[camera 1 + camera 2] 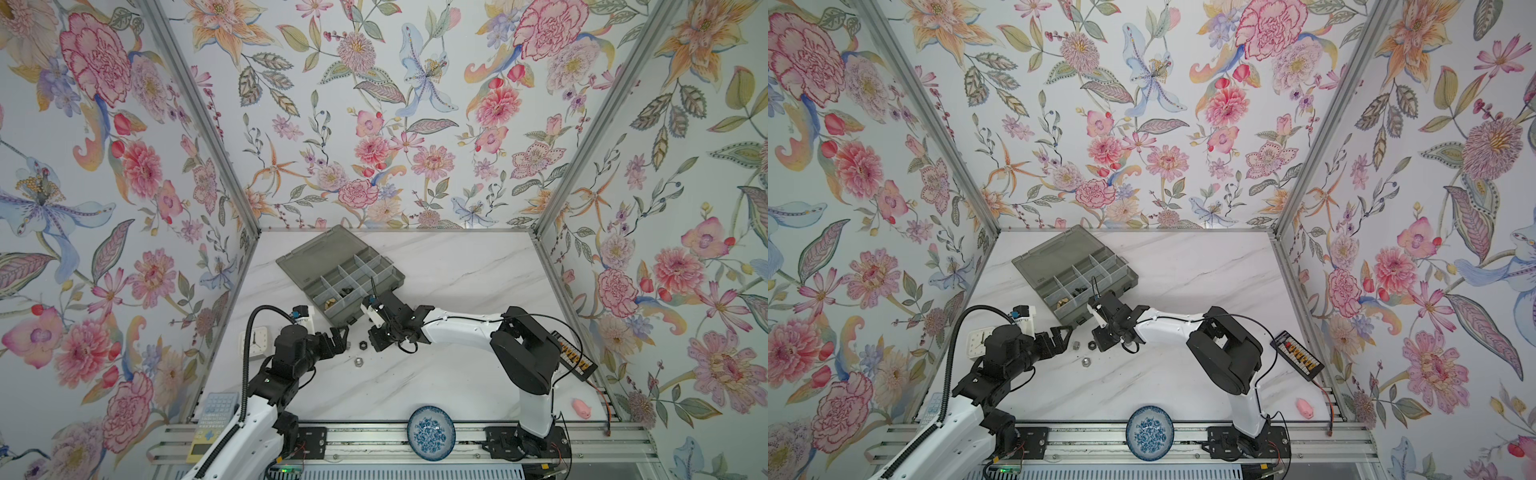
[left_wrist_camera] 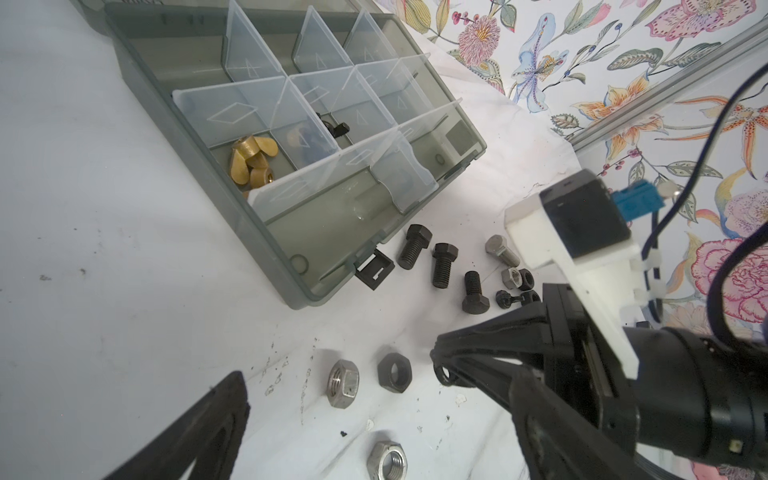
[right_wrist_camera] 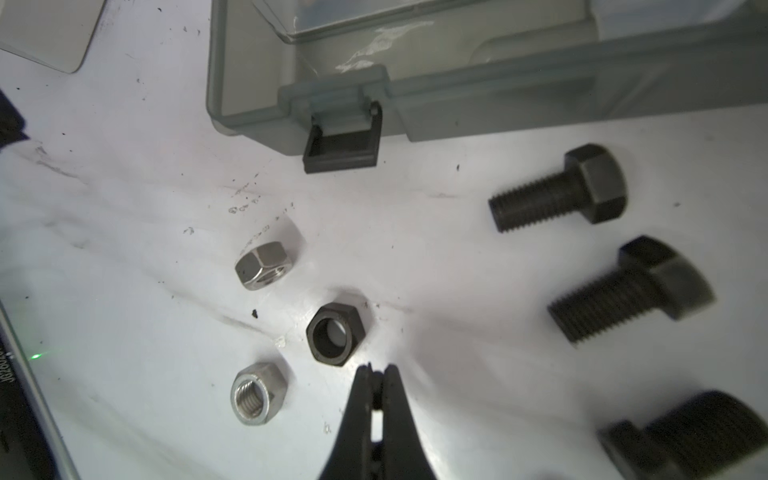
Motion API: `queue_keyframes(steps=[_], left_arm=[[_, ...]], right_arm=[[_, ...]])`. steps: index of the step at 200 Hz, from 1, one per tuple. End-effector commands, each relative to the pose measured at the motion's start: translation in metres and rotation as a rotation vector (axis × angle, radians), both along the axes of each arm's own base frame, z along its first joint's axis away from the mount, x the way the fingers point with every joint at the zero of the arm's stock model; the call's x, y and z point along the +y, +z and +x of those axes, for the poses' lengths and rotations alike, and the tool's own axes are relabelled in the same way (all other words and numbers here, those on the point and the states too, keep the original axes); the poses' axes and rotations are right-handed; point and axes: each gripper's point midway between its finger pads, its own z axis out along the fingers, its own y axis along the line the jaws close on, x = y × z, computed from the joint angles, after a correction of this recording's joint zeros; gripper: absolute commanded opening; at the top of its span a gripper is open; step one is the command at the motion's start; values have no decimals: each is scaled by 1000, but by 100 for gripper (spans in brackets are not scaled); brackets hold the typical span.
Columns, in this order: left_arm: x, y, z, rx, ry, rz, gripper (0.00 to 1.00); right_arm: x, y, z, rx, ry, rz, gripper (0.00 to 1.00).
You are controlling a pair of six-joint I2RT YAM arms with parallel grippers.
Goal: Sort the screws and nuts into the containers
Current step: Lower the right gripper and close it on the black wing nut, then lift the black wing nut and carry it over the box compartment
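Screws [image 2: 441, 266]: three black, lying flat just outside box [image 2: 291, 249] front wall; two heads toward box, one away. Brass wing nuts [image 2: 249, 160] in one compartment. Right gripper [image 3: 377, 370] pinched on a small black piece beside black nut [image 3: 336, 332]; left gripper [image 1: 338, 336] wide.

Bolts [image 2: 444, 265], nuts [image 2: 394, 371] before organizer [image 2: 328, 237]; wing nuts [image 2: 249, 160], perhaps more, inside.

Floral wallpaper [image 1: 374, 104] in pinks, blues and oranges closes me in on three sides, its panels joined by slanting aluminium posts [image 1: 201, 116]. Beneath me lies a white marble-veined tabletop [image 1: 457, 270], evenly lit, edged in front by a grooved aluminium rail [image 1: 374, 440].
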Motion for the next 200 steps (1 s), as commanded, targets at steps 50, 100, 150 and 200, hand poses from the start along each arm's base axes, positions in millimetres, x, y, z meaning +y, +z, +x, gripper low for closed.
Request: queue_keyframes(steps=[50,100,150,200], left_arm=[[5,-3,-1,4,18,5,99],[4,0,0,3,12,7,99],[2,0,1,-3,11,-17,99],[4,2,1,-5,20,-13,99]], right_arm=[[22,83,76,-158,23,162,0],[51,102,131,-206,11,245,0],[82,97,162,-299,78,258,0],[93,76,165,-271,81,263,0]])
